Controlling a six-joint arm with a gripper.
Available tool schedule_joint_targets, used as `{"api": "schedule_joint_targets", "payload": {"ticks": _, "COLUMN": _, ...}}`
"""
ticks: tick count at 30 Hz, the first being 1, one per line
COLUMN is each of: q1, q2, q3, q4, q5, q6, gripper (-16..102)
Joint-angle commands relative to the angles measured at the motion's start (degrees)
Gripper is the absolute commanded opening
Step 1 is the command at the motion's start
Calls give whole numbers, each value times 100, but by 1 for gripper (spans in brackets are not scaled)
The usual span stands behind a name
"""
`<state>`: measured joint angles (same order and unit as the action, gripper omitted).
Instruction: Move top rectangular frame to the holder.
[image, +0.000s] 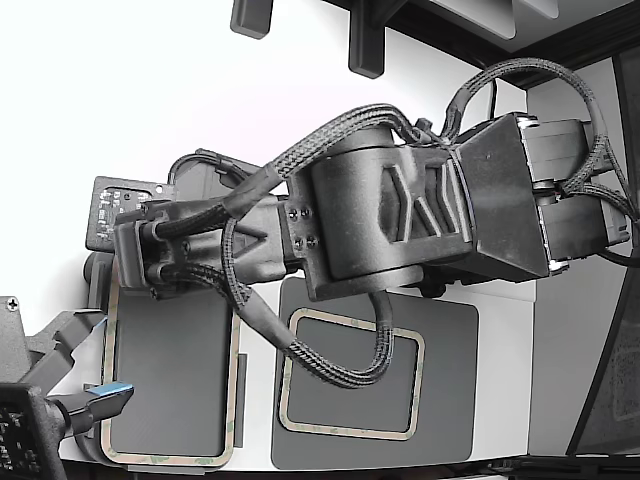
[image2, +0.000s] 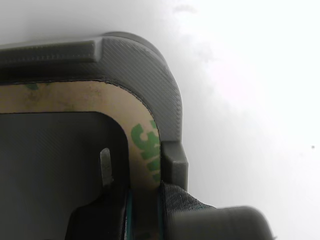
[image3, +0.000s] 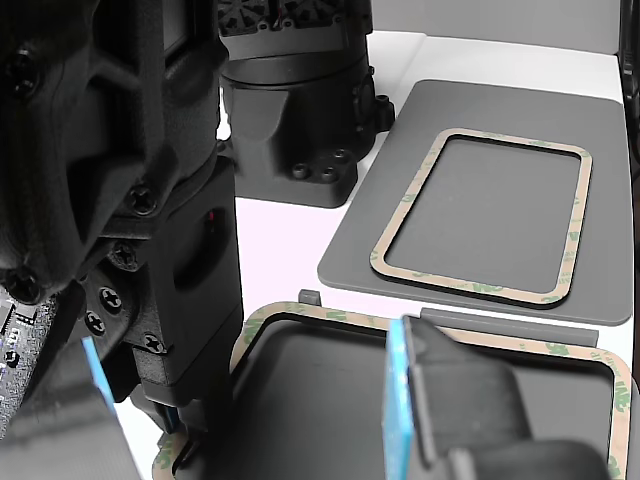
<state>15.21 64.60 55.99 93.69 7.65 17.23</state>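
Note:
One tan-and-green rectangular frame (image2: 75, 97) lies in the light grey holder (image2: 150, 60), with its corner against the holder's raised tabs. It also shows at the exterior view's lower left (image: 170, 460) and low in the other view (image3: 340, 318). My gripper (image2: 143, 200) stands at this frame's edge near the corner. Its teal-padded jaws sit on either side of the tan border, shut on it. A smaller second frame (image: 345, 432) lies on the darker flat mat (image: 450, 400), also seen in the other view (image3: 406, 198).
A second arm's finger with a blue pad (image: 110, 390) hovers over the holder's frame and fills the near foreground of the other view (image3: 400, 400). My arm's black body and braided cables (image: 330, 360) hang over the mat. A black arm base (image3: 300, 110) stands behind the holder.

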Motion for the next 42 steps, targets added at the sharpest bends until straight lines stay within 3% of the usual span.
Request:
{"api": "schedule_joint_targets", "payload": {"ticks": 1, "q1": -88, "q2": 141, "q3": -97, "q4": 9, "q5": -9, "q6": -35, "gripper": -11}}
{"api": "schedule_joint_targets", "payload": {"ticks": 7, "q1": -88, "q2": 141, "q3": -105, "q4": 9, "q5": -35, "q6": -70, "gripper": -5}}
{"api": "schedule_joint_targets", "payload": {"ticks": 12, "q1": -88, "q2": 141, "q3": -105, "q4": 0, "q5": -70, "q6": -149, "gripper": 19}}
{"api": "schedule_joint_targets", "payload": {"ticks": 14, "q1": -88, "q2": 141, "q3": -105, "q4": 0, "q5": -88, "q6": -158, "gripper": 36}}
{"api": "schedule_joint_targets", "payload": {"ticks": 18, "q1": -88, "q2": 141, "q3": -114, "q4": 0, "q5": -114, "q6": -193, "gripper": 91}}
{"api": "schedule_joint_targets", "payload": {"ticks": 19, "q1": -88, "q2": 141, "q3": -123, "q4": 0, "q5": -114, "q6": -185, "gripper": 99}}
{"api": "schedule_joint_targets", "payload": {"ticks": 32, "q1": -167, "q2": 404, "q3": -123, "q4": 53, "q5": -9, "q6": -369, "gripper": 100}}
{"api": "schedule_joint_targets", "payload": {"ticks": 42, "q1": -791, "q2": 1934, "q3": 1072, "q4": -563, "q5": 62, "q6": -1160, "gripper": 100}}
